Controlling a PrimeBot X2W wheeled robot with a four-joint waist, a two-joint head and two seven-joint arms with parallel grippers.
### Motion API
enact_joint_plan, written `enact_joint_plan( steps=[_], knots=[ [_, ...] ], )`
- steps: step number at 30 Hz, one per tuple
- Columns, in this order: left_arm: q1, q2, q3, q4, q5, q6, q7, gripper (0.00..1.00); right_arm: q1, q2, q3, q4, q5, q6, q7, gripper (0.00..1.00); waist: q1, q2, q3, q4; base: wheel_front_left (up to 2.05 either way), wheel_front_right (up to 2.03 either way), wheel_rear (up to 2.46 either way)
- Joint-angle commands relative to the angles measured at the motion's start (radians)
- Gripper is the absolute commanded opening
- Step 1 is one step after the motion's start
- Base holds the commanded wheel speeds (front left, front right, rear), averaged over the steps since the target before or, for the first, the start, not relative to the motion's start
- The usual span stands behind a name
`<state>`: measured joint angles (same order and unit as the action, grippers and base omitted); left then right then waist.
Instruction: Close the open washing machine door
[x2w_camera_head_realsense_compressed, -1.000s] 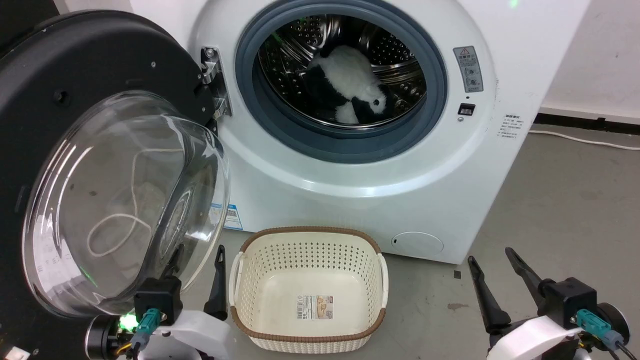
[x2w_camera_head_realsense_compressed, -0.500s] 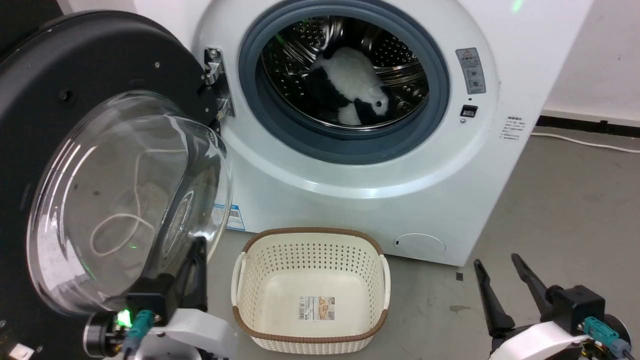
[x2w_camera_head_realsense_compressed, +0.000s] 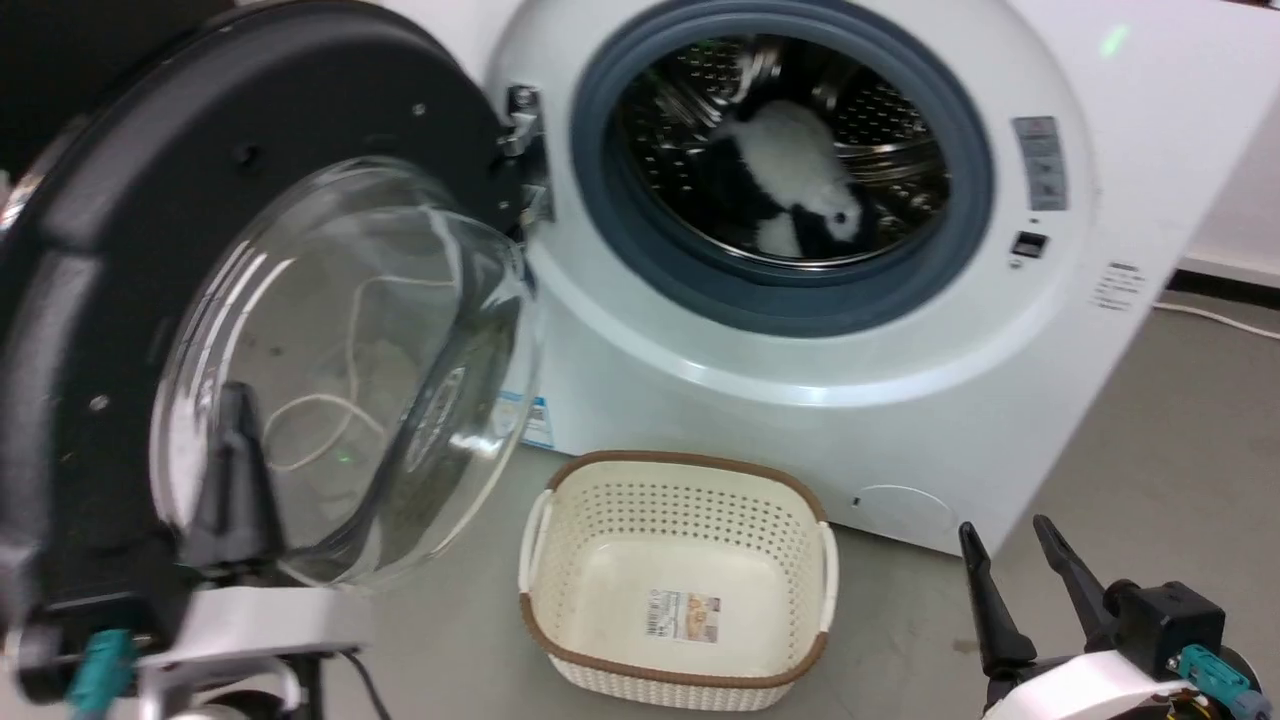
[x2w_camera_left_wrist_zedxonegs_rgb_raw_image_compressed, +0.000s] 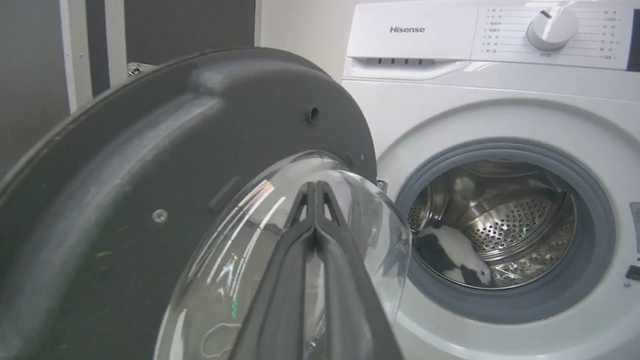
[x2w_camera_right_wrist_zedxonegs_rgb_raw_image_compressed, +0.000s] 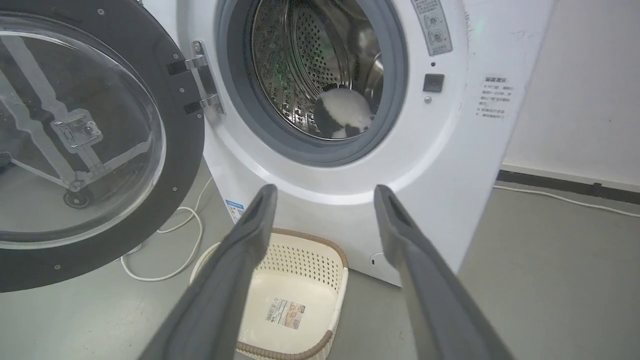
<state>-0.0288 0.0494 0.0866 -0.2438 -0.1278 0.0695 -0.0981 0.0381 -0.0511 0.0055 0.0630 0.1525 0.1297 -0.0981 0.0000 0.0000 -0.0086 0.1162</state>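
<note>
At the washing machine door (x2w_camera_head_realsense_compressed: 300, 120), the left gripper (x2w_camera_head_realsense_compressed: 233, 410) has pressed its fingers (x2w_camera_left_wrist_zedxonegs_rgb_raw_image_compressed: 295, 270) together and climbed up before the glass bowl (x2w_camera_head_realsense_compressed: 400, 330) since a second ago; the door hangs wide open, left of the drum (x2w_camera_head_realsense_compressed: 790, 150); the gripper holds nothing and maybe touches the glass; it looks set to push; next, a steady shove right until it clicks; the right gripper (x2w_camera_head_realsense_compressed: 1003, 525) waits, spread apart, empty.

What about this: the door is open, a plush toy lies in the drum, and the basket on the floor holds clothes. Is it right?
No: the basket holds no clothes, just a label, as the head view shows. The door is open; the plush toy lies in the drum.
</note>
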Motion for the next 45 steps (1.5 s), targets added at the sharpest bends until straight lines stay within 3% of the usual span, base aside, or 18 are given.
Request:
enact_joint_plan(
  steps=[1, 12, 17, 21, 26, 31, 39, 45],
  knots=[
    [-0.016, 0.001, 0.023, -0.026, -0.016, 0.012, -0.009, 0.00, 0.011, 0.000, 0.001, 0.006, 0.013, 0.001, -0.009, 1.00, 0.0000, 0.0000, -0.001, 0.027, 0.00, 0.00, 0.00],
    [-0.050, 0.001, 0.248, -0.038, -0.076, 0.017, -0.030, 0.00, 0.015, 0.000, 0.004, 0.021, 0.043, 0.001, -0.030, 1.00, 0.0000, 0.0000, 0.006, 0.104, 0.00, 0.00, 0.00],
    [-0.082, 0.007, 0.350, 0.034, -0.104, -0.012, -0.040, 0.00, 0.013, 0.000, -0.003, 0.025, 0.049, 0.001, -0.041, 1.00, 0.0000, 0.0000, 0.029, 0.122, 0.00, 0.00, 0.00],
    [-0.112, 0.057, 0.375, 0.148, -0.119, -0.033, -0.038, 0.00, 0.010, 0.001, -0.013, 0.026, 0.047, 0.001, -0.045, 1.00, 0.0000, 0.0000, 0.049, 0.134, 0.00, 0.00, 0.00],
    [-0.160, 0.163, 0.369, 0.286, -0.124, -0.058, 0.032, 0.00, 0.001, 0.001, -0.020, 0.018, 0.047, 0.001, -0.042, 1.00, 0.0000, 0.0000, 0.074, 0.140, 0.00, 0.00, 0.00],
    [-0.181, 0.236, 0.332, 0.367, -0.152, -0.114, 0.152, 0.00, -0.006, 0.001, -0.024, 0.010, 0.054, 0.001, -0.042, 1.00, 0.0000, 0.0000, 0.092, 0.147, 0.00, 0.00, 0.00],
    [-0.161, 0.259, 0.256, 0.392, -0.312, -0.157, 0.373, 0.00, -0.001, 0.001, -0.033, 0.022, 0.079, 0.001, -0.058, 1.00, 0.0000, 0.0000, 0.092, 0.184, 0.00, 0.00, 0.00],
    [-0.095, 0.285, 0.122, 0.307, -0.432, -0.166, 0.503, 0.00, -0.003, 0.001, -0.044, 0.040, 0.104, 0.001, -0.077, 1.00, 0.0000, 0.0000, 0.076, 0.219, 0.00, 0.00, 0.00]
  ],
)
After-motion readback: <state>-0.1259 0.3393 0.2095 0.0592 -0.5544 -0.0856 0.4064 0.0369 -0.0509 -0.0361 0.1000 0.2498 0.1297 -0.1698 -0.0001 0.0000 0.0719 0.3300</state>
